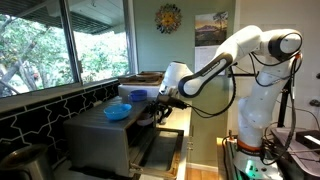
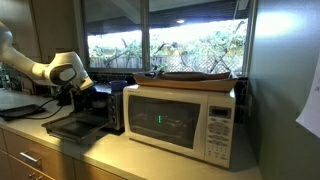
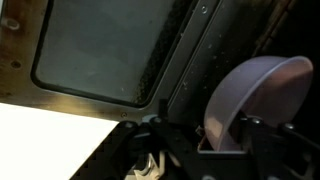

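The blue bowl (image 1: 117,112) is seen first. It is set on top of a grey metal box (image 1: 95,140) in an exterior view, well up off the surface (image 2: 120,160). In the wrist view another bowl (image 3: 255,95) is shown pale and tilted, close at the right of the frame. The claw (image 1: 158,104) is held at this other bowl's side. Its fingers are lost in shadow at the bottom of the wrist view, so how wide it stands cannot be told. A dark glass panel (image 3: 100,50) with a rounded frame is filmed ahead of it. Further out, the white arm (image 1: 240,50) is stretched across from its base. A black toaster oven (image 2: 112,105) is seen with its door (image 2: 72,126) dropped flat. Beside it a white microwave (image 2: 180,120) is topped by a wooden tray (image 2: 195,78).
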`<action>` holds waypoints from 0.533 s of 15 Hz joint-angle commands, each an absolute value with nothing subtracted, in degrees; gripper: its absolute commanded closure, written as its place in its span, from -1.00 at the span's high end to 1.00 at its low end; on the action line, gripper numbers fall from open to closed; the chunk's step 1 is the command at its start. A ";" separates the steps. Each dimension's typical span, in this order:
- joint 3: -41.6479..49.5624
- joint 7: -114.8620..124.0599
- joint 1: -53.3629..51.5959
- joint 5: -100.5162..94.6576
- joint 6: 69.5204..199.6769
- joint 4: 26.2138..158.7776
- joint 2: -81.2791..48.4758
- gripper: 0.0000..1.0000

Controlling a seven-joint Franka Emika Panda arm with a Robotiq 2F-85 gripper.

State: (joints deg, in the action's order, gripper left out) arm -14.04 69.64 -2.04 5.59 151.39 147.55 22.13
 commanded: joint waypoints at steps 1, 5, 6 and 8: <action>-14.76 69.05 -1.77 4.47 157.33 146.31 20.83 0.84; -14.90 68.71 -2.17 5.03 153.68 149.49 22.13 0.91; -14.94 68.64 -2.17 5.01 153.83 149.59 22.13 0.97; -14.94 68.50 -2.17 5.00 153.89 149.60 22.13 0.97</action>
State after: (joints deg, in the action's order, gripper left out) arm -15.01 68.65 -2.14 4.91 153.97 149.63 22.10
